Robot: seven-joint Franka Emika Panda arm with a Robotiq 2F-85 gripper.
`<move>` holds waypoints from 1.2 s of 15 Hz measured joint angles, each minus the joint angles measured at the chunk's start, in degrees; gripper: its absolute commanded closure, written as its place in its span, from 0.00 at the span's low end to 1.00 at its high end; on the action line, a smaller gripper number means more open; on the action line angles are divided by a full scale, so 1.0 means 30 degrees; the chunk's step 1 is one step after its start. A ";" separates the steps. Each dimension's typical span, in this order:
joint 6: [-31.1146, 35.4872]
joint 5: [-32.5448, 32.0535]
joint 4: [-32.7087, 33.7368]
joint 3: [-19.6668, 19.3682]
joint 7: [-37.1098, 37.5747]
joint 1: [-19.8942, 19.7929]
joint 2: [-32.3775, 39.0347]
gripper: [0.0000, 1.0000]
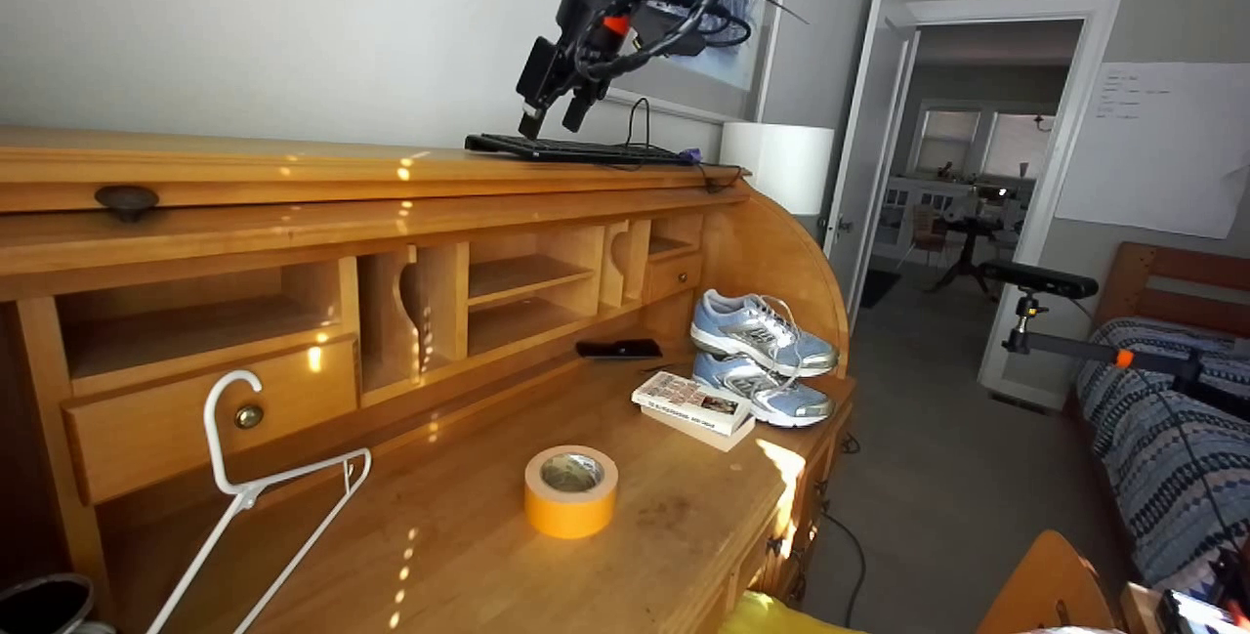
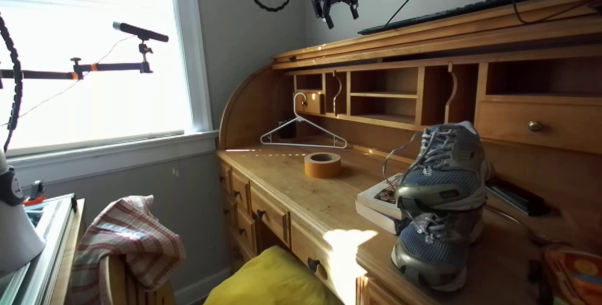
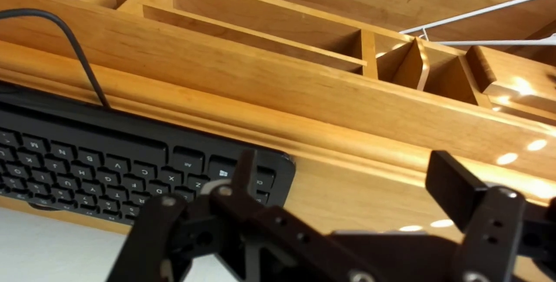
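My gripper (image 1: 552,122) is open with nothing between its fingers. It hangs above the top of a wooden roll-top desk (image 1: 469,507), and it also shows in an exterior view (image 2: 342,19) and the wrist view (image 3: 341,164). The nearest thing is a black keyboard (image 1: 586,149) lying on the desk's top ledge, with a cable rising from it. In the wrist view one finger overlaps the end of the keyboard (image 3: 108,160); the other is over bare wood. They appear apart. The keyboard also shows in an exterior view (image 2: 461,11).
On the desk surface are an orange tape roll (image 1: 571,514), a white hanger (image 2: 303,145), books (image 1: 693,402), stacked blue-grey shoes (image 1: 762,331) and a dark flat object (image 1: 620,349). Cubbyholes run under the ledge. A wall with a framed picture stands behind; a white lampshade (image 1: 778,168) is beside the desk.
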 measured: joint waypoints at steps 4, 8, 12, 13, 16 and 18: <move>0.0507 0.0379 0.1120 0.0224 -0.0654 -0.0039 0.1249 0.42; 0.1220 0.0398 0.2110 0.0568 -0.1142 0.0004 0.1960 0.74; 0.1688 0.0449 0.2638 0.0687 -0.1405 -0.0049 0.2324 1.00; 0.1710 0.0514 0.2720 0.0687 -0.1423 -0.0107 0.2430 1.00; 0.1804 0.0647 0.3066 0.0686 -0.1498 -0.0333 0.2838 1.00; 0.2007 0.0650 0.3181 0.0687 -0.1665 -0.0434 0.3039 1.00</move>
